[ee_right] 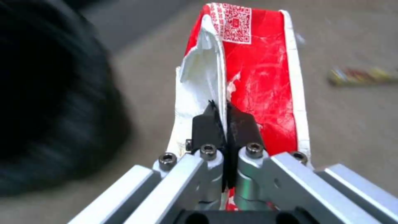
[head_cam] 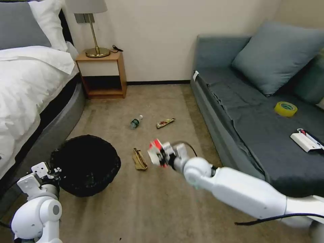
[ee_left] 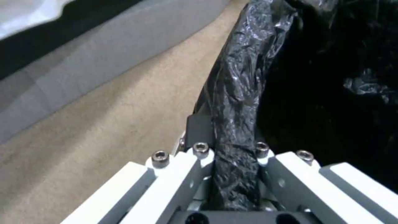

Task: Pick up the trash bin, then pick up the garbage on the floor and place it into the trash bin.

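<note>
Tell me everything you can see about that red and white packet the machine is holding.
The red-and-white packet is a crumpled wrapper, glossy red with white edges, a white inner flap and a printed square code near its far end. The right tool is shut on its lower part, its black fingertips pinching it. It hangs above the floor, right of the trash bin, not yet over it.

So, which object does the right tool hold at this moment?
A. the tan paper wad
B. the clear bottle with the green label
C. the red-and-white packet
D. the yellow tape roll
C: the right tool is shut on the red-and-white packet, raised above the carpet beside the trash bin, whose rim the left tool clamps.
</note>
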You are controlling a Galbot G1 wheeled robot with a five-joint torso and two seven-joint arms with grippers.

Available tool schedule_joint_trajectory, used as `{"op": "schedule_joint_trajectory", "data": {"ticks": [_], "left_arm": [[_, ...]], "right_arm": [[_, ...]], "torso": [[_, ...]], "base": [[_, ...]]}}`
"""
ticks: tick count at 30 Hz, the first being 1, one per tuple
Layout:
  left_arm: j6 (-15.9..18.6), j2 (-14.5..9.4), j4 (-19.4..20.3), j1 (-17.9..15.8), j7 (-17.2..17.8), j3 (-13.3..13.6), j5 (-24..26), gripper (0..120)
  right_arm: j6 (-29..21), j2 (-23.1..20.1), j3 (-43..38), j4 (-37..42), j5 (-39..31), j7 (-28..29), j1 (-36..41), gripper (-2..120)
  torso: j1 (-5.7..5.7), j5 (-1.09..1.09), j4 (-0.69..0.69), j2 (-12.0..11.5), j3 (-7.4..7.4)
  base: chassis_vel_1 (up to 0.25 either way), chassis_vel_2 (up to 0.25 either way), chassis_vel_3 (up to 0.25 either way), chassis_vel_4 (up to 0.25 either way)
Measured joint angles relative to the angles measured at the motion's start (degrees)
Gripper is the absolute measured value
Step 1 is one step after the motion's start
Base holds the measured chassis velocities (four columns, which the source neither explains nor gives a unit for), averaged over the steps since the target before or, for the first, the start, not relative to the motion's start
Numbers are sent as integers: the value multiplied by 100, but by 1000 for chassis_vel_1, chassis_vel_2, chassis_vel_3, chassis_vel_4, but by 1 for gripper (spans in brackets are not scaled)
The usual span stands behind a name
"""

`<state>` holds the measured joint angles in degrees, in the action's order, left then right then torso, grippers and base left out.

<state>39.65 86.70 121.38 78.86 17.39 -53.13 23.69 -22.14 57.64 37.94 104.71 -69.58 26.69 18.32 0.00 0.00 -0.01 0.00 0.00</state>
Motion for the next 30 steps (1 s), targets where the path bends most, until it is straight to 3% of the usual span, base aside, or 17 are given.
{"op": "schedule_joint_trajectory", "data": {"ticks": [2,5,6,8,12,19,30], "left_arm": [[0,25,-2,17,2,28,-15,3],[16,111,17,65,4,122,-46,3],[16,111,17,65,4,122,-46,3],[37,156,60,81,10,161,-49,3],[49,220,102,99,12,200,-54,3],[56,266,204,134,14,204,-56,3],[68,283,232,126,8,227,-50,3]], "right_arm": [[-3,181,5,109,-133,132,-69,0],[153,988,304,220,-297,411,-307,0],[153,988,304,220,-297,411,-307,0],[279,1473,597,142,-320,495,-402,0],[398,1892,953,-54,-314,649,-409,0],[396,2134,1513,-504,-80,748,-311,0],[353,2053,1498,-476,102,756,-354,39]], "torso": [[0,-1,-1,0,0],[0,-3,3,0,0],[0,-3,3,0,0],[0,-2,4,0,0],[0,-2,3,0,0],[0,-1,1,0,0],[0,0,0,0,0]], "base": [[0,0,0,0],[0,0,0,0],[0,0,0,0],[0,0,0,0],[0,0,0,0],[0,0,0,0],[0,0,0,0]]}}
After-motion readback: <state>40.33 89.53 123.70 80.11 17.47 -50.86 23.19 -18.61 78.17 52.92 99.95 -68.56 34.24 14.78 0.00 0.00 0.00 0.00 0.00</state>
